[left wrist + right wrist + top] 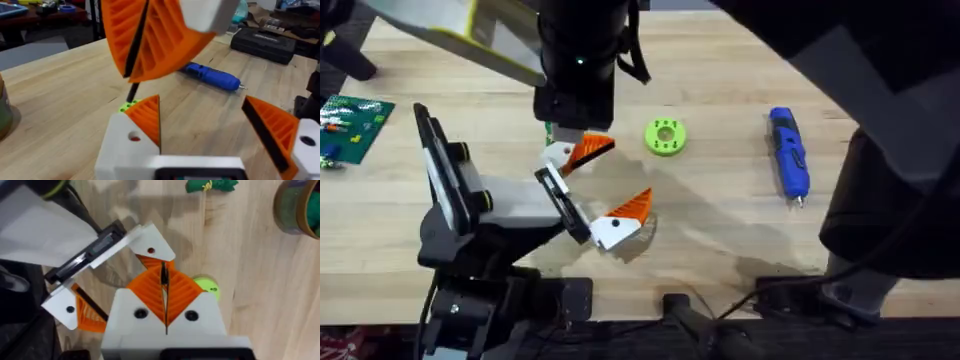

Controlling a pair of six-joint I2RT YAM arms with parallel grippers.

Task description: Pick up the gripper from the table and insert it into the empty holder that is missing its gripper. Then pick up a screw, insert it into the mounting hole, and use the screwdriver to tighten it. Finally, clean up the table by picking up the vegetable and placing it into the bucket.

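Screwdriver (788, 152) | flat on table (720, 90) | well apart from spread left jaws

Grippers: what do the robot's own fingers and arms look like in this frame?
The two match. The left gripper and right gripper each have white plastic finger bases carrying orange ribbed, wedge-shaped pads. Each base has a small round hole. The left arm and right arm are black, and dark cables lie near their bases.
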